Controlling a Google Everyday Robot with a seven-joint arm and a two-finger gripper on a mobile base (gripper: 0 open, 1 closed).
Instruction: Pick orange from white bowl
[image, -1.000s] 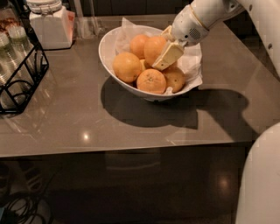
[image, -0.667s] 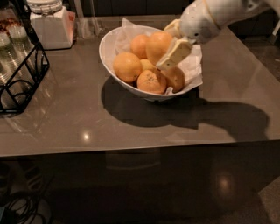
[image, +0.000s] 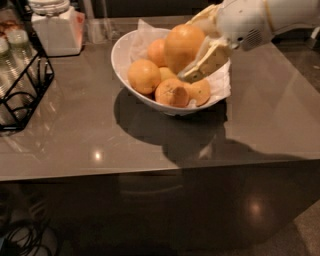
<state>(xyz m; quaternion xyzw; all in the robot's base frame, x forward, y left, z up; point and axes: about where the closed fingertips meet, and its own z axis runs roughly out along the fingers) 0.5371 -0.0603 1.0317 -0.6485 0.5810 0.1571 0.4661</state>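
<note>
Clamping on big smooth round orange fruit (image: 181, 42): white two-finger gripper (image: 199, 50), fingers tight, above glossy white ceramic bowl (image: 120, 57) | risk: shallow side pinch, smooth skin slips, fruit drops into pile

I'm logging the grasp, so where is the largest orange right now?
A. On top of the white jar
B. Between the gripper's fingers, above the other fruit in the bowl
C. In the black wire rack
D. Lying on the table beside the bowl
B: the orange is clamped in the gripper, held above the other fruit in the white bowl.
</note>
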